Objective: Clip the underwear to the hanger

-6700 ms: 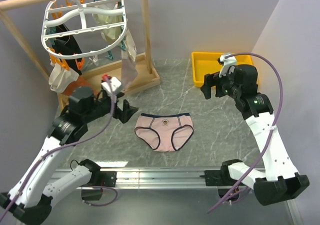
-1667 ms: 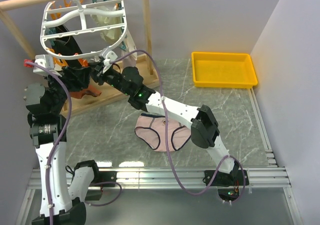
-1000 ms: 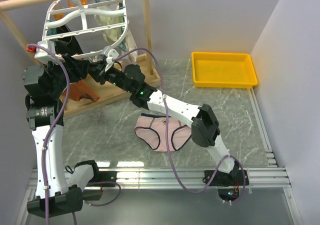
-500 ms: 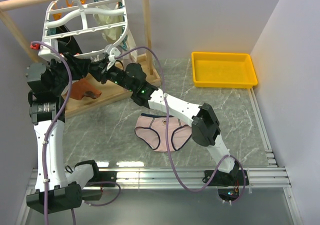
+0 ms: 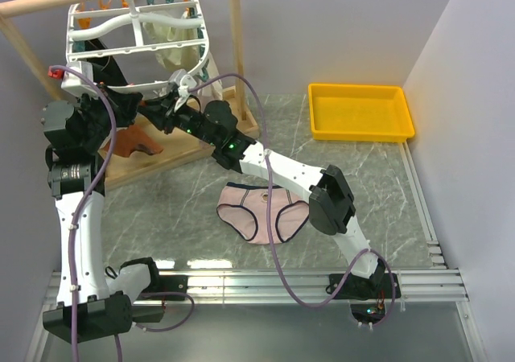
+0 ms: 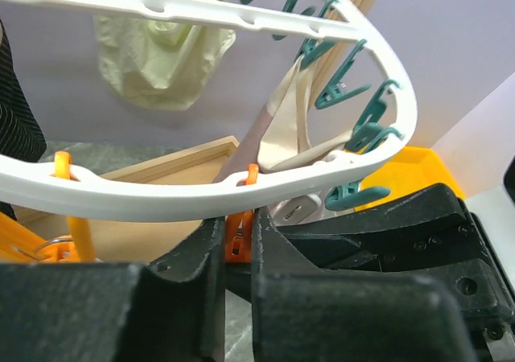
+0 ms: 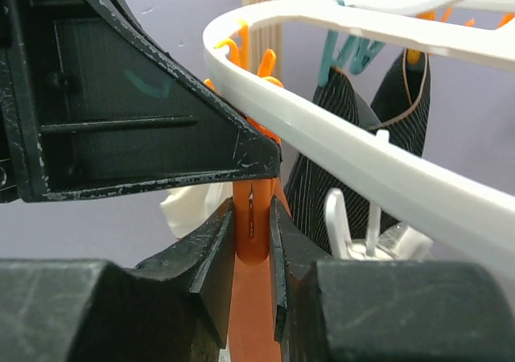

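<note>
The pale pink underwear [image 5: 263, 209] with navy trim lies flat on the marble tabletop, touched by nothing. The white oval hanger [image 5: 137, 34] hangs from the wooden rod at the back left. Both grippers meet under its front rim. My left gripper [image 6: 238, 229] is shut on an orange clothespin [image 6: 239, 235] dangling from the white rim [image 6: 201, 197]. From the other side, my right gripper [image 7: 252, 209] is shut on an orange clothespin [image 7: 254, 221]; it looks like the same one. In the top view the left gripper [image 5: 145, 109] and the right gripper [image 5: 166, 109] almost touch.
A wooden rod frame [image 5: 235, 48] carries the hanger, with its base board [image 5: 173, 149] on the table. Cream garments [image 6: 153, 52] and a black garment [image 7: 346, 145] hang from teal clothespins [image 6: 358, 96]. A yellow tray [image 5: 360, 113] sits at the back right.
The left gripper's jaws have closed onto the orange clothespin under the hanger rim. The hanger has swung slightly. The right gripper has also closed on the clothespin, and the underwear has not moved.
</note>
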Robot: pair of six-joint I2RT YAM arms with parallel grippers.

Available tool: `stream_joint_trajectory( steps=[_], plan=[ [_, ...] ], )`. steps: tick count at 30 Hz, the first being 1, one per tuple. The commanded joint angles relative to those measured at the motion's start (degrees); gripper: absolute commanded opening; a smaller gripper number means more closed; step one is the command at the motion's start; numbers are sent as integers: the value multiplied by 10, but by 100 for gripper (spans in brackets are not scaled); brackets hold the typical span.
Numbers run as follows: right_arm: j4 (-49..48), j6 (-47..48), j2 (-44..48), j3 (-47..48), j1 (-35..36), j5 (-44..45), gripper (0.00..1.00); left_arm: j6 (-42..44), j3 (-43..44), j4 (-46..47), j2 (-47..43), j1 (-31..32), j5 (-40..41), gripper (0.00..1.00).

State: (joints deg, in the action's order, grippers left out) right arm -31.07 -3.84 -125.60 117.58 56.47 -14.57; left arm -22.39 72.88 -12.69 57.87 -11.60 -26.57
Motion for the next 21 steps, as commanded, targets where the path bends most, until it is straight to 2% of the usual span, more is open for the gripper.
stream_joint_trajectory(
  steps=[1, 2, 3, 5, 8, 10, 13, 19, 21],
  plan=[
    [-25, -8, 35, -16, -3, -9, 16, -12, 4, 50, 3, 2, -20, 7],
    [-27, -9, 41, -27, -5, -7, 22, -11, 4, 49, 2, 2, -20, 2],
    [-27, -8, 46, -34, -6, -6, 33, -13, 5, 49, 3, 2, -19, 1],
    [-31, -5, 62, -51, -7, -6, 40, -13, 5, 49, 2, 1, -18, 0],
    [-29, -4, 97, -114, -14, -3, 57, -15, 3, 49, 1, 3, -15, 0],
    [-28, -3, 124, -153, -17, -11, 59, -15, 4, 49, 1, 2, -16, 0],
    [8, 20, 184, -234, -19, -29, 58, -14, 8, 48, 2, 2, -14, 0],
    [135, 63, 317, -400, -22, -50, 52, -13, 9, 48, 3, 2, -11, 0],
    [184, 66, 336, -447, -22, -47, 51, -15, 8, 50, 1, 2, -10, 1]
  ],
)
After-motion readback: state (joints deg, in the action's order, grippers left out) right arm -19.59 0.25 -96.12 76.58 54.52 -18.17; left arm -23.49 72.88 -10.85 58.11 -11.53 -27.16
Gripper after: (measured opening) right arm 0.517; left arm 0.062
